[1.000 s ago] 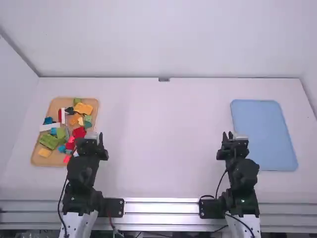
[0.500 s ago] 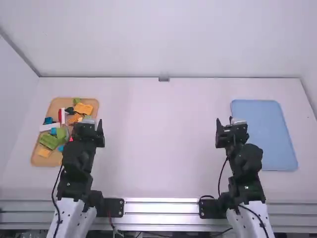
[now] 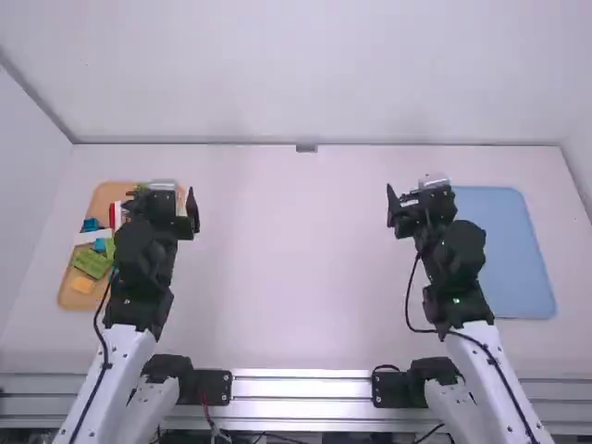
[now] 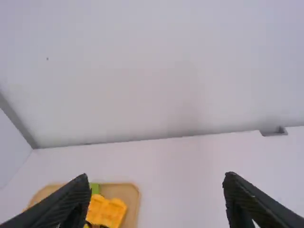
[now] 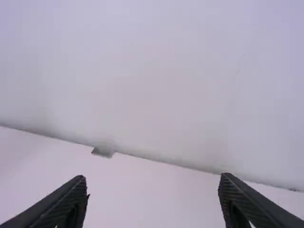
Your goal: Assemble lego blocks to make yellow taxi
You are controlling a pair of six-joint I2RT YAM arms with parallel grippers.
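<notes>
In the high view my left gripper [image 3: 165,200] is above the back right part of the tan tray [image 3: 67,296], hiding several blocks. A white brick [image 3: 91,237], a green block [image 3: 92,263], a yellow-orange block [image 3: 82,285] and a red piece [image 3: 112,215] show on the tray. The left wrist view has my left gripper [image 4: 157,176] open and empty, with a yellow block [image 4: 108,212] and a green one [image 4: 94,188] beyond one finger. At the right, my right gripper [image 3: 418,200] hangs beside the blue mat's left edge; in its wrist view this gripper [image 5: 153,178] is open and empty.
The flat blue mat [image 3: 509,259] lies on the right side of the white table [image 3: 296,268]. A small grey bracket [image 3: 306,148] sits at the foot of the back wall, in the middle. Black cables run along both arms.
Both arms have extended away from the camera, toward the back wall. The left gripper passed over the tray, so its front blocks are more covered and its back ones too. The blocks in view have not moved.
</notes>
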